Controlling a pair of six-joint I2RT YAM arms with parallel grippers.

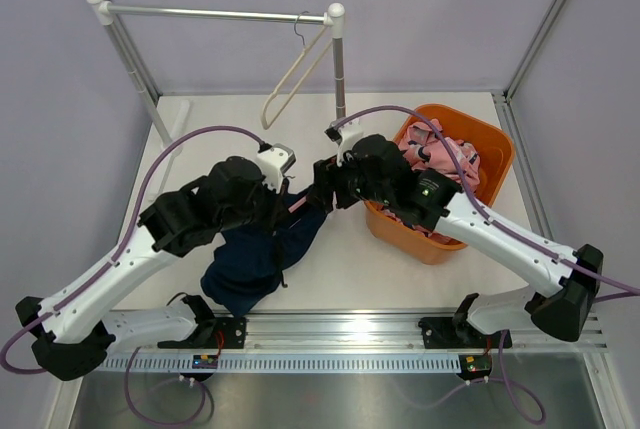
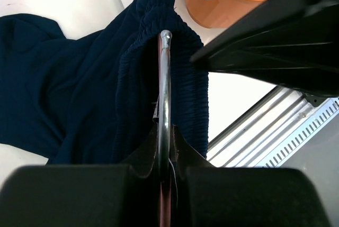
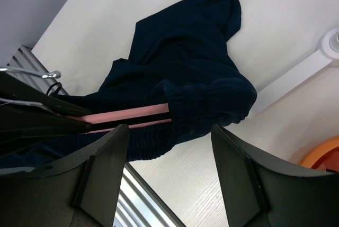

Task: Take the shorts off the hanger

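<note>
Top view: navy shorts (image 1: 255, 259) lie draped on the table (image 1: 400, 279) between the two arms, the upper end lifted toward the grippers. Left gripper (image 1: 288, 194) and right gripper (image 1: 322, 189) sit close together, facing each other over the waistband. A sliver of pink hanger (image 1: 298, 206) shows between them. Pink shorts (image 1: 445, 154) are heaped in the orange basket (image 1: 470, 129) at right, under the right arm. A cream hanger (image 1: 295, 74) hangs bare on the rail (image 1: 215, 14) at the back. Left wrist view: the left fingers (image 2: 69, 195) are clamped tight on the metal hook (image 2: 164, 94) of the hanger, and the wire runs straight up from between them. The ribbed navy waistband is bunched on both sides of the wire, with the rest of the cloth spread to the left. The black body of the right arm fills the upper right. Right wrist view: the right fingers (image 3: 106, 169) stand wide apart, holding nothing. The bunched waistband sits just ahead of the gap and is still threaded on the pink bar. The bar leads left into the left gripper. The legs of the shorts trail away across the white table.
</note>
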